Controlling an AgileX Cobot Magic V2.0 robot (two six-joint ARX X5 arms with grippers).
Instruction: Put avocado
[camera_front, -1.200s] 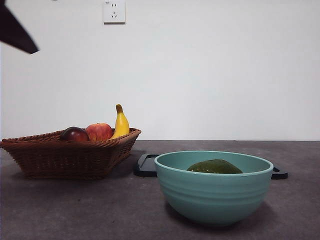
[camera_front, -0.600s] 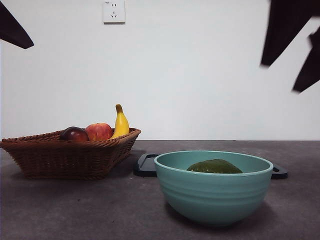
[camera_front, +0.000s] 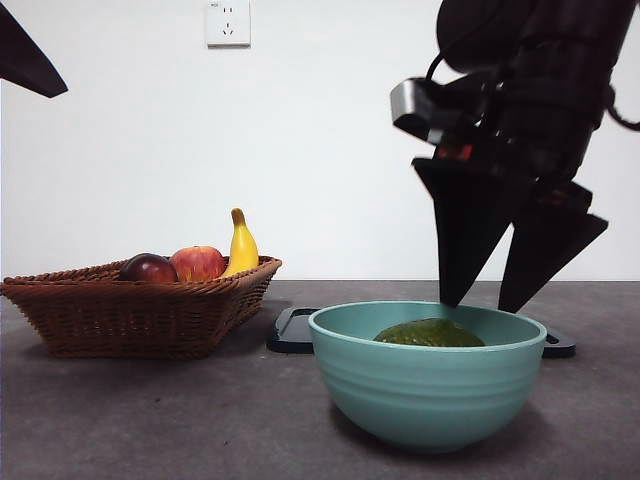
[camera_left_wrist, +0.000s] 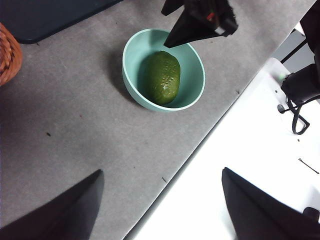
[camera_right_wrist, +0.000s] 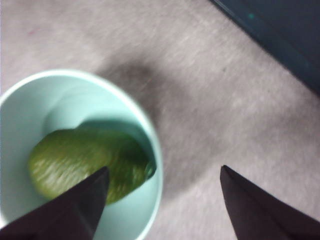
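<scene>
The dark green avocado (camera_front: 430, 333) lies inside a light teal bowl (camera_front: 428, 385) at the front right of the table. It also shows in the left wrist view (camera_left_wrist: 162, 77) and in the right wrist view (camera_right_wrist: 85, 162). My right gripper (camera_front: 481, 305) hangs open just above the bowl's far rim, over its right half, holding nothing; its jaws straddle the rim in its own view (camera_right_wrist: 162, 205). My left gripper (camera_left_wrist: 162, 207) is open and empty, high above the table's front edge, and shows only as a black tip (camera_front: 25, 55) at the top left.
A brown wicker basket (camera_front: 140, 310) at the left holds a dark red-purple fruit (camera_front: 149, 268), a red apple (camera_front: 198, 263) and a banana (camera_front: 241, 245). A black tray (camera_front: 295, 330) lies flat behind the bowl. The table's front edge (camera_left_wrist: 200, 145) is near the bowl.
My right arm has come down from the top right corner to just above the bowl. The avocado, bowl and basket have not moved.
</scene>
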